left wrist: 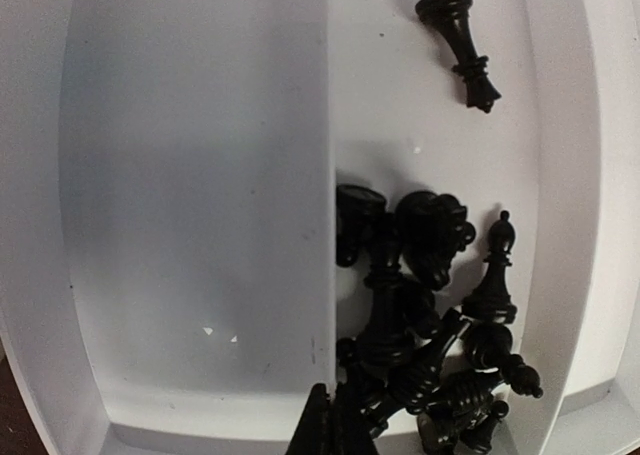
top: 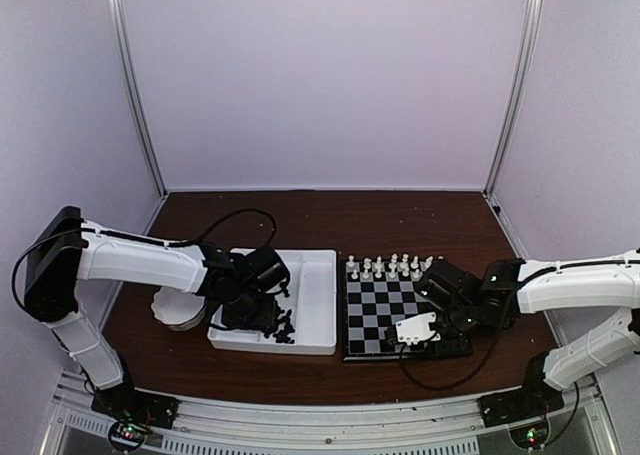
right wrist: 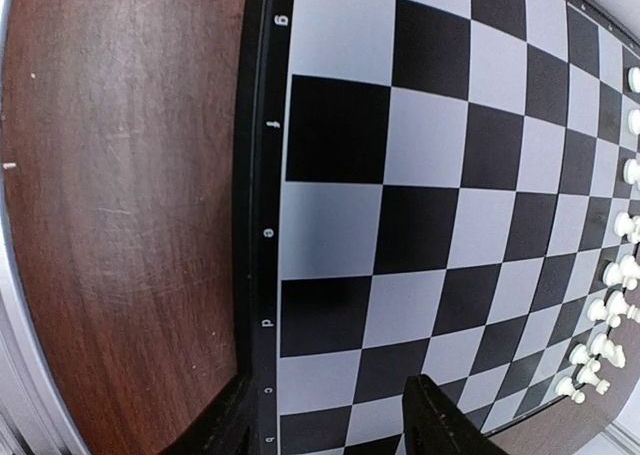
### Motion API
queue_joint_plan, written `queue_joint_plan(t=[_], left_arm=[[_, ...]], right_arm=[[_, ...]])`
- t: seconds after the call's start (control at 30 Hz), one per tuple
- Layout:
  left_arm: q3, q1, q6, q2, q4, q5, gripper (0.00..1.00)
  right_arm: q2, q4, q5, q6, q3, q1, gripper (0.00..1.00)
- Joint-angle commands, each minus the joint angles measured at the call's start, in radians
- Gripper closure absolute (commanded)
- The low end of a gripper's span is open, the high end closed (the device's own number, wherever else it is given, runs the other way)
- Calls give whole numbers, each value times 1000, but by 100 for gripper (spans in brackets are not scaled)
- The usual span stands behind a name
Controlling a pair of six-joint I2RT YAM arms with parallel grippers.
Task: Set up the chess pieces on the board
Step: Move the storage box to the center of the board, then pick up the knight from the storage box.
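Black chessmen [left wrist: 410,315] heaped in divided tray [left wrist: 200,225], 9 o'clock of board [top: 385,310]; white chessmen [top: 390,267] ranked along its 12 o'clock edge; left end effector [left wrist: 322,420] shut, apparently empty, beside heap; right end effector [right wrist: 332,400] wide apart, empty; likely next: spread left, pinch one black piece.

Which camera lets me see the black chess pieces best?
The left wrist view: the black chess pieces fill it close up, piled in one compartment of the white tray. The top view shows them only as tiny dark specks. The right wrist view shows none.
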Motion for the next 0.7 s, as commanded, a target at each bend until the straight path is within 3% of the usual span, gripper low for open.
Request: queue_joint_plan(t=[0.0, 0.17, 0.33, 0.47, 0.57, 0.67], left_arm=[[-65, -60, -118, -63, -28, -9, 100], [-83, -106, -123, -151, -63, -25, 100], [-72, -131, -106, -224, -101, -32, 66], [-13, -131, -24, -296, -158, -71, 56], [97, -117, 97, -342, -257, -204, 47], [183, -5, 274, -389, -256, -261, 39]], right_arm=[[-30, -48, -76, 11, 71, -20, 48], [-14, -104, -148, -19, 197, -48, 48], [92, -136, -231, -12, 381, -55, 48], [194, -141, -309, 17, 516, -55, 48], [271, -142, -337, 43, 615, -54, 50], [350, -139, -328, 48, 713, -39, 55]])
